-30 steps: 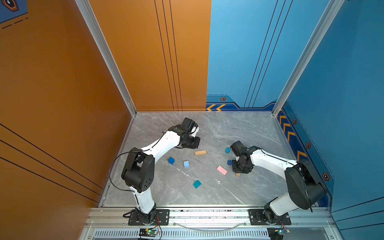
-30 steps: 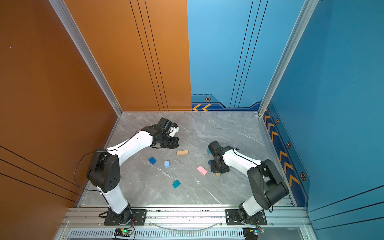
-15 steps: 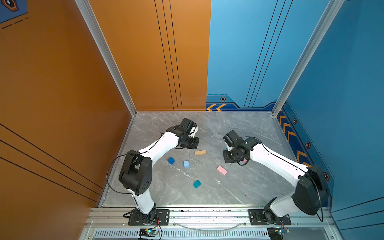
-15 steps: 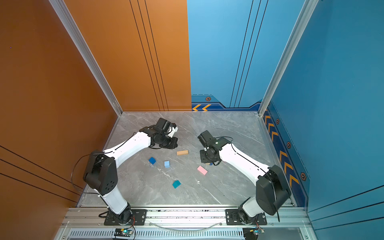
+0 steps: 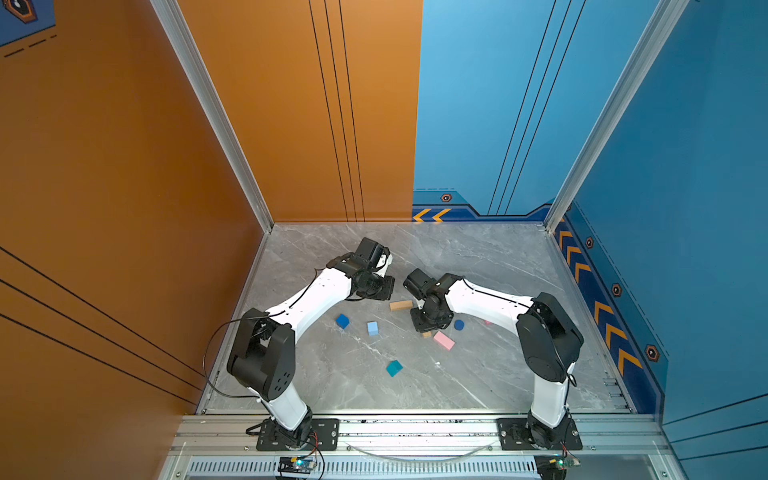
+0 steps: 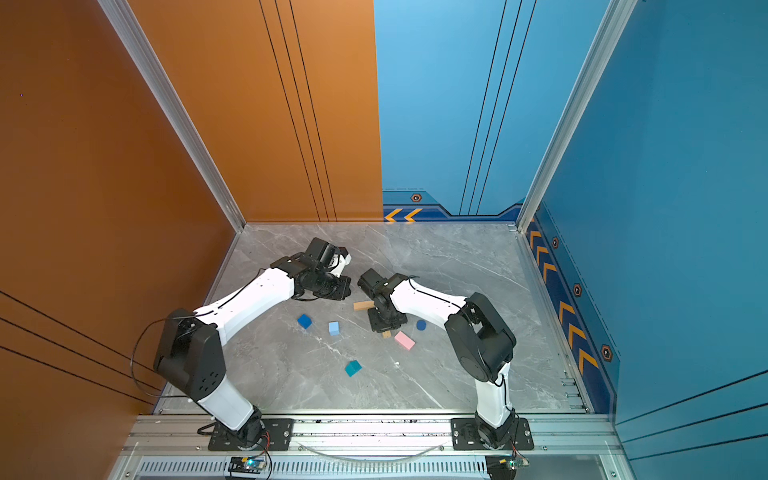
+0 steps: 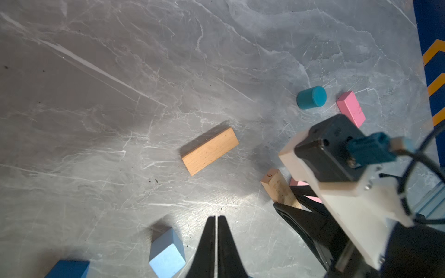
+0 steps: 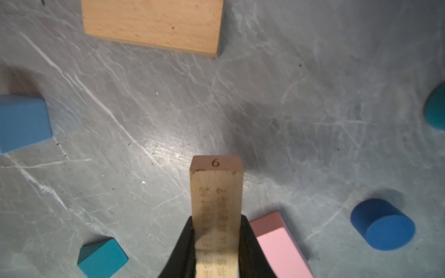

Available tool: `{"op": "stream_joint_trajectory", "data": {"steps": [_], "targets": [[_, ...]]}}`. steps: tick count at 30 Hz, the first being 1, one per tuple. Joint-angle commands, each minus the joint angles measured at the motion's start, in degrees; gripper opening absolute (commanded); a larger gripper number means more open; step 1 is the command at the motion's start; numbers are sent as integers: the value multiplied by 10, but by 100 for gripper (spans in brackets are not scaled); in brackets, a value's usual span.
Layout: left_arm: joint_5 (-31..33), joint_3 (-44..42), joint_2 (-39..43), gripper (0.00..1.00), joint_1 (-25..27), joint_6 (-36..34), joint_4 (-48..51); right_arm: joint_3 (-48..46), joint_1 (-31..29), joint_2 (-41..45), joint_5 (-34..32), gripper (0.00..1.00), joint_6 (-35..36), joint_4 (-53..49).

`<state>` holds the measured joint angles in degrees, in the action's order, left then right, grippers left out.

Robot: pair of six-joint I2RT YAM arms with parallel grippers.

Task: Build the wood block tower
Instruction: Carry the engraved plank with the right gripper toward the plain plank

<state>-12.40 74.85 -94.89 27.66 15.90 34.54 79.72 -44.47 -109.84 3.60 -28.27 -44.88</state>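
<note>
Right claw (image 8: 216, 222) tight around tan bar (image 8: 216, 192), pink bar (image 8: 277, 245) beside; left claw (image 7: 217, 219) closed, empty.

A grey, white-veined marble tabletop (image 5: 478, 257) lies inside a booth. Orange walls (image 5: 104, 166) stand at the left and back left, and blue walls (image 5: 685, 166) at the right and back right. A dark blue strip (image 5: 457, 208) with yellow arrows runs along the foot of the blue walls. A metal rail (image 5: 415, 428) crosses the front edge.
</note>
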Motion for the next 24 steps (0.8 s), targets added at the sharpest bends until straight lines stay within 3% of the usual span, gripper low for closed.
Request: {"op": "stream_joint_trajectory", "data": {"steps": [1,8,19,24], "targets": [[10,-7,15,8,-6,-9,10,25,2,-20,11,19,-19,22],[10,-9,16,8,-7,-10,11,38,12,-54,8,24,-35,42],[12,-12,16,9,-8,-10,11,52,17,-73,19,49,-42,52],[13,-12,17,9,-8,-9,11,35,21,-53,27,54,-42,53]]}}
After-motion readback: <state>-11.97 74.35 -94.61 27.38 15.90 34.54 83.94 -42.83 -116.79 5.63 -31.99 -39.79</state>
